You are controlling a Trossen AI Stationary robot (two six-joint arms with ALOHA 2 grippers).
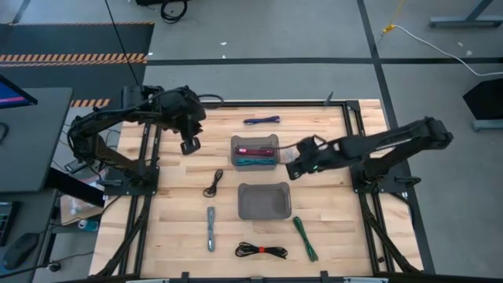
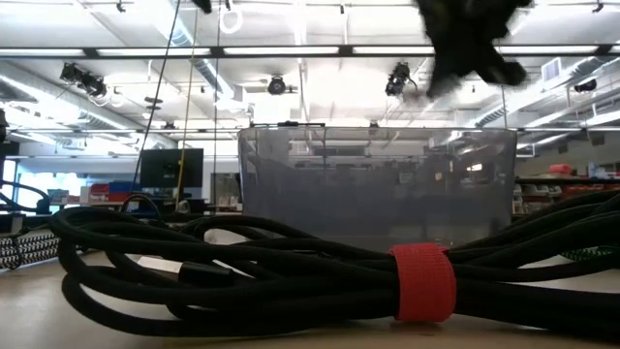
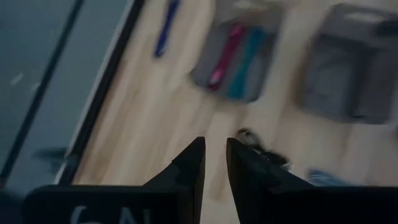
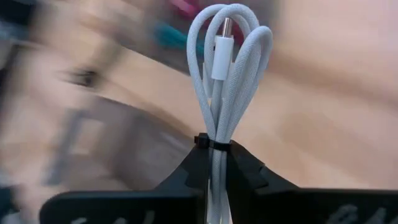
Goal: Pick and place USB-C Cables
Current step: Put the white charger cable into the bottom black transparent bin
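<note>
**White cable held beside the far bin**

Holding the white cable (image 4: 225, 81) in my right jaws (image 4: 214, 163), I had them closed tight on its bundled loops, the silver plug standing up between the loops in my right wrist view. From above, those jaws (image 1: 292, 163) hung just beside the far bin (image 1: 255, 141), on its right-hand end, above the desk (image 1: 181, 228).

My left jaws (image 3: 215, 163) were nearly closed, with only a narrow slit between the fingers, and they gripped nothing. They (image 1: 190, 145) hovered to the left of the far bin, well clear of it.

Inside the far bin lay the maroon cable (image 1: 255, 149) and the teal cable (image 1: 256, 161), side by side. The purple cable (image 1: 262, 120) lay on the desk just beyond that bin. The near bin (image 1: 265, 201) stood just in front of the far bin. The small black cable (image 1: 214, 183) lay to the front-left of the far bin, and the grey cable (image 1: 211, 228) farther forward still. The green cable (image 1: 305, 237) lay well forward and to the right, and the black cable with the red strap (image 1: 262, 251) lay at the desk's front edge, filling the low view (image 2: 291, 276).
</note>
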